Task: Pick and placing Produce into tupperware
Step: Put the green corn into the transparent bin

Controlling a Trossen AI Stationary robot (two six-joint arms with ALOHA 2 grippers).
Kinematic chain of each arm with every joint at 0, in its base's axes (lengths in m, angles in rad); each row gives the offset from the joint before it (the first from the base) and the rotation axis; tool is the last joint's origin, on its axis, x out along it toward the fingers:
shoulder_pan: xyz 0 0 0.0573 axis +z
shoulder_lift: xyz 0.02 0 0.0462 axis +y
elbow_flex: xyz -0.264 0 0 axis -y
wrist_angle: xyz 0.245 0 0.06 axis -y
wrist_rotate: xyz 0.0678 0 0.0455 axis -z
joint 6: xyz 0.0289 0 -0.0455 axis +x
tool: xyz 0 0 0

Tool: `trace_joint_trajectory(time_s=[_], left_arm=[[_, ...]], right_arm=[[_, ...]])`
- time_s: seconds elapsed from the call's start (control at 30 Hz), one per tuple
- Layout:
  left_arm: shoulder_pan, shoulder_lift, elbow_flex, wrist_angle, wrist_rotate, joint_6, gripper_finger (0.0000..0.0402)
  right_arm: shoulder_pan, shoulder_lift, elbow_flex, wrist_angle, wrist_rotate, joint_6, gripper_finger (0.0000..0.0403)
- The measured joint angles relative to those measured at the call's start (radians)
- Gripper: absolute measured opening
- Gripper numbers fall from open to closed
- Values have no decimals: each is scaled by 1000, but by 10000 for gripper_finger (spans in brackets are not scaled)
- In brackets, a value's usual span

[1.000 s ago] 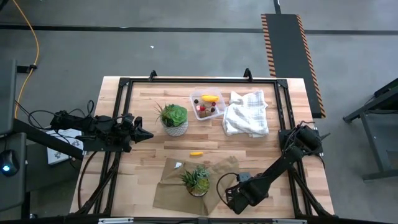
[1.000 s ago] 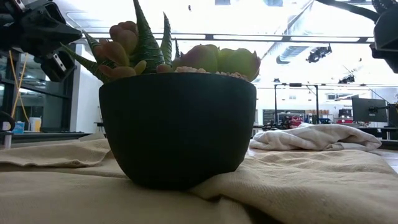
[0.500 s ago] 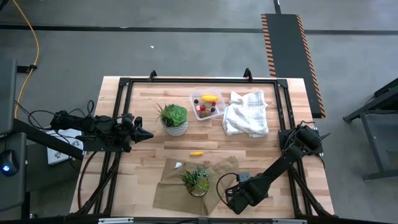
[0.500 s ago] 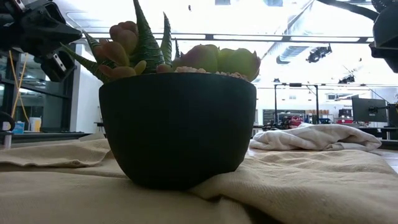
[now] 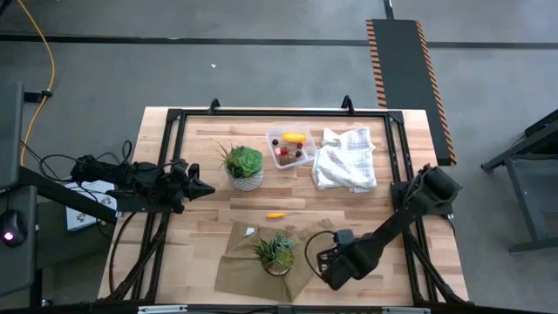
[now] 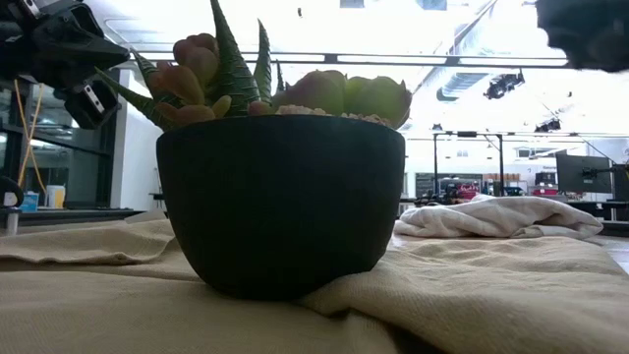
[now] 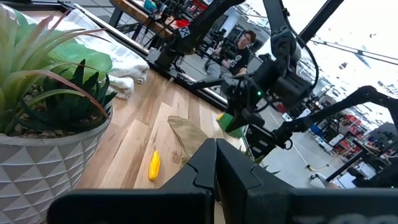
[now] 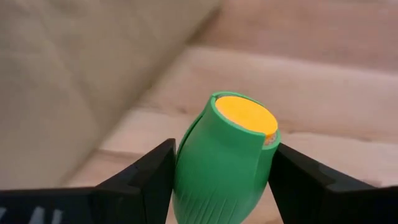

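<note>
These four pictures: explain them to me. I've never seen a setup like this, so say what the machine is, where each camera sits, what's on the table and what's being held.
Two dark robot arms work at a wooden table. One camera looks straight down, one sits at table height behind a dark plant pot, and one rides on each wrist.

On the table: a clear tupperware already holding produce, a white cloth, two potted plants, a tan cloth and a loose yellow piece.

The right end effector, near the table's front edge, is closed on a green piece with a yellow end. The left end effector waits shut at the left side.
</note>
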Motion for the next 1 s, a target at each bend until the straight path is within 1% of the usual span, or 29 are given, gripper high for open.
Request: trace_joint_trajectory(time_s=[0.2, 0.3, 0.47, 0.7, 0.87, 1.0], left_arm=[[0, 0, 0, 0, 0, 0, 1], [0, 0, 0, 0, 0, 0, 1], [0, 0, 0, 0, 0, 0, 1], [0, 0, 0, 0, 0, 0, 1], [0, 0, 0, 0, 0, 0, 1], [0, 0, 0, 0, 0, 0, 1]], right_arm=[[-37, -67, 0, -61, 118, -43, 209], [-64, -93, 0, -72, 163, -108, 209], [-121, -133, 0, -83, 233, -261, 209], [-226, -207, 0, -77, 308, -566, 209], [-309, -258, 0, -8, 332, -829, 209], [-371, -288, 0, 49, 338, -1006, 209]])
